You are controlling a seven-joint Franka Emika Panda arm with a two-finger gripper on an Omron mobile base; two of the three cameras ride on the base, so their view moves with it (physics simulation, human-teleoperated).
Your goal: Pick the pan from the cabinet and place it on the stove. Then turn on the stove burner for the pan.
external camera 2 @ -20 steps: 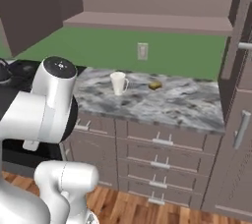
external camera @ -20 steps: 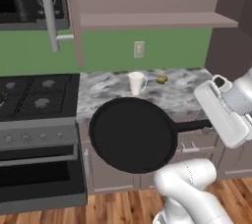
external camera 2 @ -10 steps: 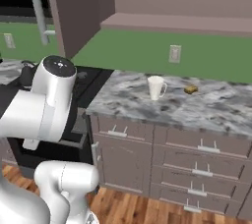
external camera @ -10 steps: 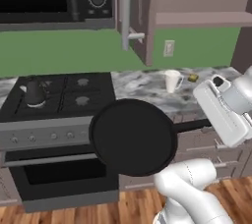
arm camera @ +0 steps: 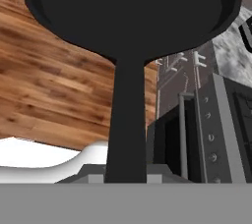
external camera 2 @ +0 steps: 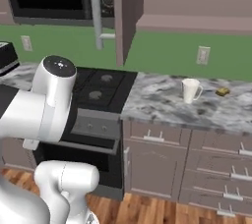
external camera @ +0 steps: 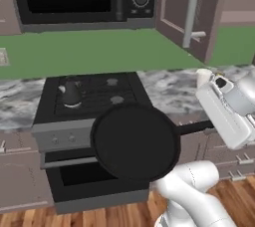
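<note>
Before the stove (external camera: 94, 94), with its dark grates, the gripper (external camera: 215, 124) is clamped on the flat round black pan's (external camera: 134, 141) thin straight handle.

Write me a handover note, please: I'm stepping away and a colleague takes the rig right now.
Gripper: shut on the handle of the pan.
Pan: out of the cabinet, held in the air in front of the stove, over its front edge and oven door, not yet on a burner.
Cabinet: door stands open.
Stove: a small kettle sits on the front left burner; the other burners look free.
Done: pan picked.
Left: set the pan on a free burner, release, then turn that burner's knob on the front strip.
</note>
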